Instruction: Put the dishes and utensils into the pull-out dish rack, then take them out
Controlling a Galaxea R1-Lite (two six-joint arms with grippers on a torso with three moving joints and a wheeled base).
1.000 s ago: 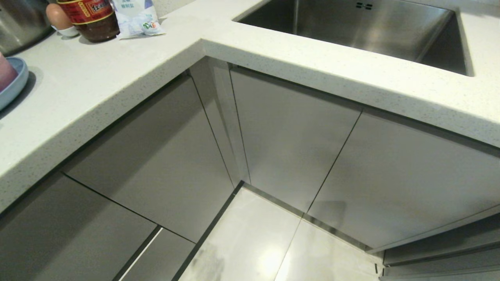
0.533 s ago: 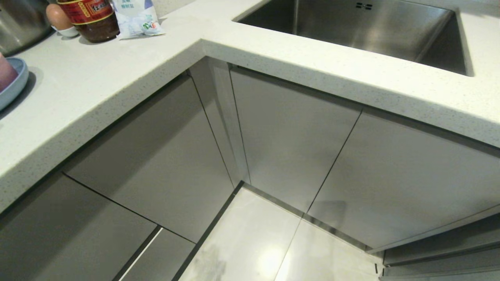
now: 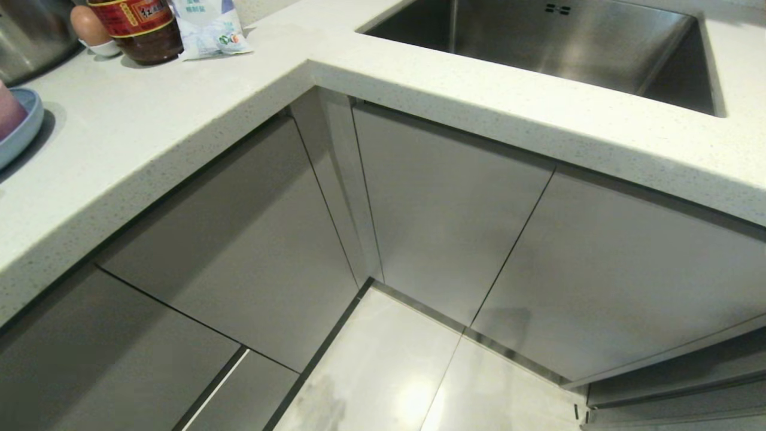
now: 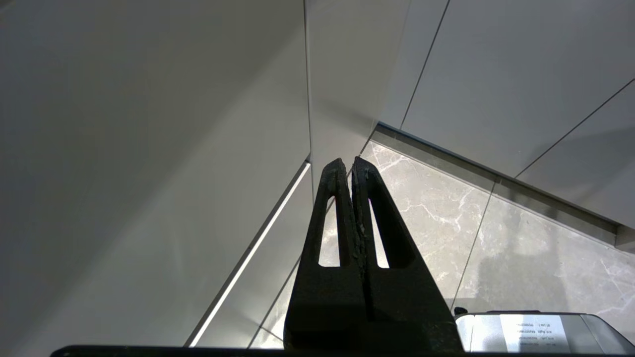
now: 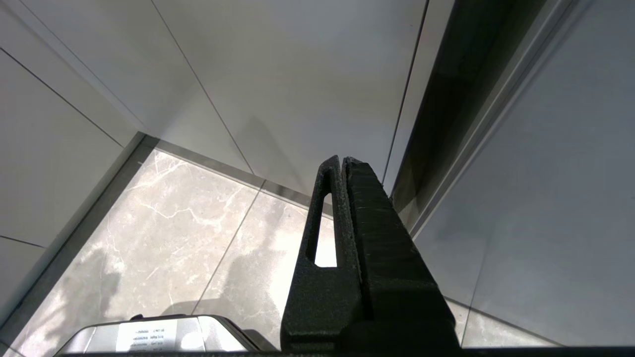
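At the far left edge of the head view, a light-blue plate (image 3: 24,129) rests on the white counter (image 3: 179,120) with a pink bowl (image 3: 9,111) in it. The utensils are out of view, and the pull-out dish rack does not show: the grey cabinet fronts (image 3: 251,239) are closed. Neither arm appears in the head view. My left gripper (image 4: 348,163) is shut and empty, hanging low before the cabinet corner above the marble floor (image 4: 446,208). The right gripper (image 5: 342,161) is likewise shut on nothing, near a closed cabinet door (image 5: 545,173).
A steel sink (image 3: 538,42) is set in the counter at the back right. At the back left stand a steel pot (image 3: 27,36), an egg (image 3: 90,24), a dark jar (image 3: 140,30) and a white packet (image 3: 209,30). Cabinets meet in an inner corner (image 3: 347,197).
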